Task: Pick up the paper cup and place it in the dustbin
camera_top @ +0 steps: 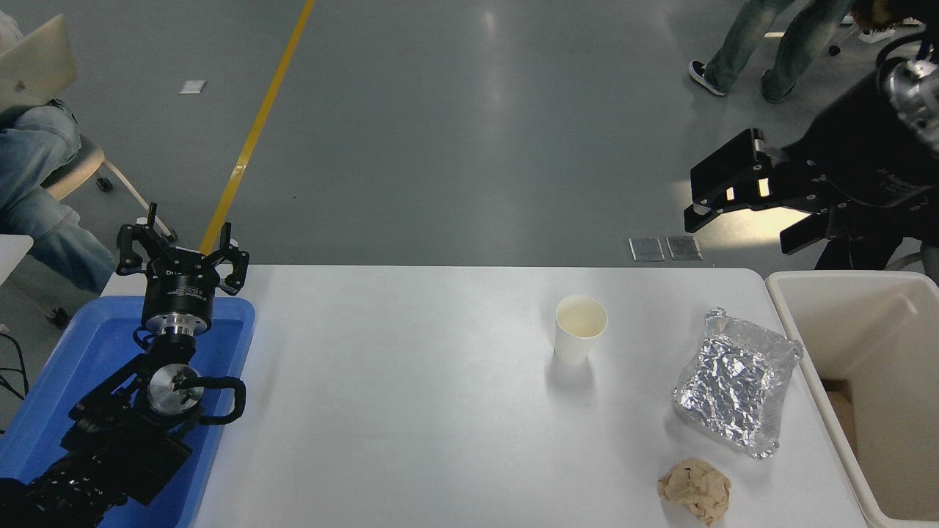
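White paper cup with cream inside, crinkled silver foil packet, tan paper ball, cream dustbin, blue tray, white table, black grippers (left, right), yellow floor line

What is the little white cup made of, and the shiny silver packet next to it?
The small white tapered cup looks like paper: matte walls, a thin rolled rim and a cream inside. The crinkled silver packet looks like metal foil, since its many creases flash bright and dark like a mirror. Whether anything is wrapped inside it cannot be seen.
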`<move>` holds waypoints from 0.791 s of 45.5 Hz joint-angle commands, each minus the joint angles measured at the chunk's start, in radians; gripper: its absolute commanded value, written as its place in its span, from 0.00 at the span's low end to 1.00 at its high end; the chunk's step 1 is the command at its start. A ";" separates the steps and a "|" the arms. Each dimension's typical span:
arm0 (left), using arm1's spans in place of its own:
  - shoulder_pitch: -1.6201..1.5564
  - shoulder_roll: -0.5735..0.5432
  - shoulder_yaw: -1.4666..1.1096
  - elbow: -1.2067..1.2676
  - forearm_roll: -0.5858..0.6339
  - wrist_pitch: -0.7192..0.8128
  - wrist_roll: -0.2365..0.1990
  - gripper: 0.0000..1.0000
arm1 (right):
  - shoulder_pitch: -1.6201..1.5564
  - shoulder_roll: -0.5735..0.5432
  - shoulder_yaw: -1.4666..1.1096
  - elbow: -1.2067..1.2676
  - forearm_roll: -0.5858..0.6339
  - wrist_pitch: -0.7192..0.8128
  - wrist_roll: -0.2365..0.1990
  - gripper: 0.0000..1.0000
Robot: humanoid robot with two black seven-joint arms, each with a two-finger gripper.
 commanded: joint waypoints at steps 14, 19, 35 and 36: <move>0.000 0.000 0.000 0.000 0.000 0.000 0.000 0.99 | -0.371 0.129 0.065 -0.216 -0.003 -0.139 -0.003 1.00; 0.000 0.000 0.000 0.000 0.000 0.000 0.000 0.99 | -0.500 0.158 0.078 -0.359 0.003 -0.152 -0.003 1.00; 0.000 0.000 0.000 0.000 0.000 0.000 0.000 0.99 | -0.894 0.233 0.199 -0.744 0.002 -0.155 -0.003 1.00; 0.000 0.000 0.000 0.000 0.000 0.000 0.000 0.99 | -0.918 0.241 0.206 -0.772 0.002 -0.153 -0.003 1.00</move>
